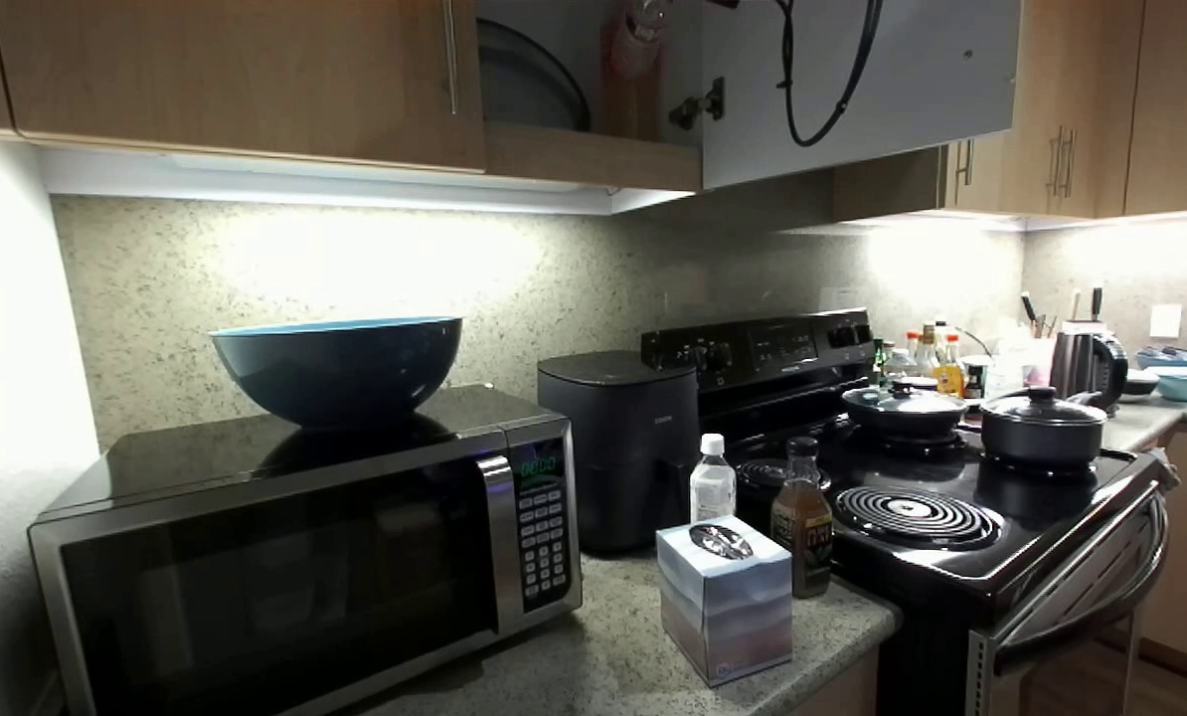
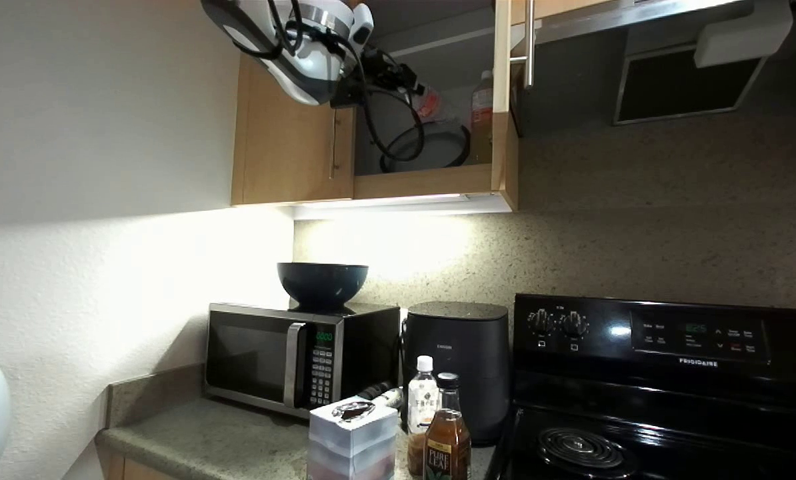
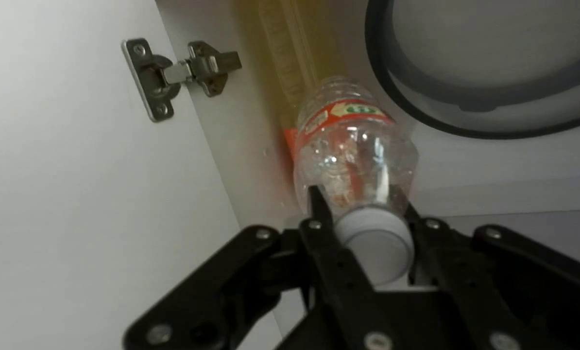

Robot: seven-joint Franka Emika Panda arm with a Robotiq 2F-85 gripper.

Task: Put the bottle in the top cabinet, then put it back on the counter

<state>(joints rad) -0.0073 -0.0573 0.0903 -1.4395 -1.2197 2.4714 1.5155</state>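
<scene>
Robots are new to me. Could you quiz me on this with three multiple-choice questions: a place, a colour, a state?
1. What does the big bowl stand on?
A) stove B) microwave C) floor

2. Cap colour of the bottle in the gripper?
A) white B) black C) green

3. The door of the top cabinet beside the gripper is:
A) shut B) missing C) open

1 B: both exterior views show it there.
2 A: the wrist view shows its white end.
3 C: it stands swung out, hinge exposed.
</scene>
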